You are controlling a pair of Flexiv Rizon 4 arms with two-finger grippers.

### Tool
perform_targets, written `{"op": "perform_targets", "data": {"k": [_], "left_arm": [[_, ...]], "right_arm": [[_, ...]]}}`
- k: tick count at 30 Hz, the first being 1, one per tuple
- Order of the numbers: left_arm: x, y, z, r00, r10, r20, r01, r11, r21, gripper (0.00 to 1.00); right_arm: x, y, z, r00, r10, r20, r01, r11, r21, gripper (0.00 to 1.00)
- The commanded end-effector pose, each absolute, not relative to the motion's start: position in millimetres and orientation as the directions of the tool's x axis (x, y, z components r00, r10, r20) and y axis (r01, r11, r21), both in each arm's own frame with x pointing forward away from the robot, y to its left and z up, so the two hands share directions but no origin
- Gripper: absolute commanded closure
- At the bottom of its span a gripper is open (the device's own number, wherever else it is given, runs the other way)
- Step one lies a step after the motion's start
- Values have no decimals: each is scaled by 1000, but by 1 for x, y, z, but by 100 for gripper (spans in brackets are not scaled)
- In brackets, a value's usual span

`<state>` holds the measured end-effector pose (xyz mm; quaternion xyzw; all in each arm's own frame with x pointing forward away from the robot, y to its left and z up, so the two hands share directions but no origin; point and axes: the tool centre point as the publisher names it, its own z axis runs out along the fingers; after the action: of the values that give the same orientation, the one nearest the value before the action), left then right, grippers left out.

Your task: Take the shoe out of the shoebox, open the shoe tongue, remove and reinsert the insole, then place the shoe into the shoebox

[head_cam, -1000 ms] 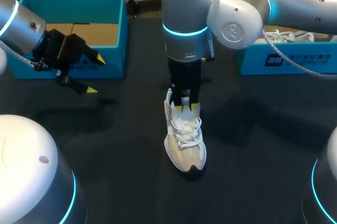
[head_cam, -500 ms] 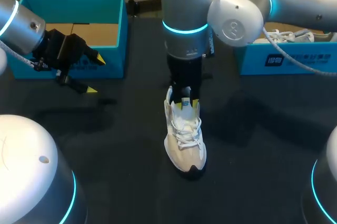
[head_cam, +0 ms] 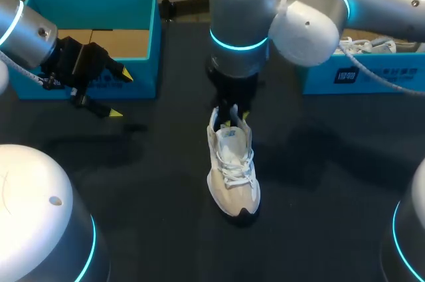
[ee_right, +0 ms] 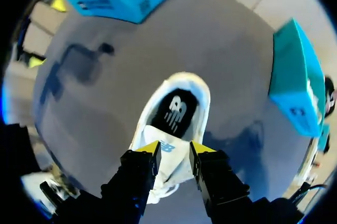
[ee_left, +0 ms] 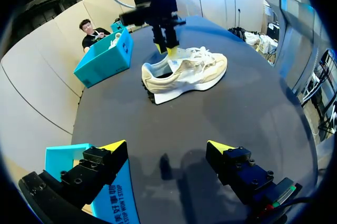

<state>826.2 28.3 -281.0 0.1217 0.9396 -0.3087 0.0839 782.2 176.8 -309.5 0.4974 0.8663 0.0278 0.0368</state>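
Note:
A white lace-up shoe stands on the black table, toe toward the front, its tongue raised. My right gripper hangs straight over the tongue's top edge, its fingers a narrow gap apart and open. In the right wrist view the gripper is just above the tongue, and the dark insole with a white logo lies inside the shoe. My left gripper is wide open and empty in front of the left teal shoebox. From the left wrist view the shoe lies far ahead.
The left shoebox shows a bare cardboard floor. A second teal shoebox at the back right holds another white shoe. White arm bases sit at the front left and front right corners.
My right gripper has moved back a little toward the shoe's heel. The tongue stays raised. The left arm has not moved.

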Motion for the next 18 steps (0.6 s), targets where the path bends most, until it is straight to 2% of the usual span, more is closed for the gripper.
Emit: {"op": "perform_targets", "data": {"k": [1,3,6,8,10,18], "left_arm": [[825,29,-280,-956,178,-233,282,780,-558,0],[825,29,-280,-956,178,-233,282,780,-558,0],[825,29,-280,-956,178,-233,282,780,-558,0],[825,29,-280,-956,178,-233,282,780,-558,0],[825,29,-280,-956,178,-233,282,780,-558,0],[825,29,-280,-956,178,-233,282,780,-558,0]], "right_arm": [[790,179,-294,-800,588,-116,579,808,105,65],[799,187,-289,-859,492,-144,483,871,95,72],[808,190,-284,-903,397,-166,392,918,65,64],[812,190,-280,-913,361,-190,359,932,43,48],[814,189,-277,-923,335,-190,335,942,33,0],[815,190,-274,-924,323,-203,326,945,21,0]]}}
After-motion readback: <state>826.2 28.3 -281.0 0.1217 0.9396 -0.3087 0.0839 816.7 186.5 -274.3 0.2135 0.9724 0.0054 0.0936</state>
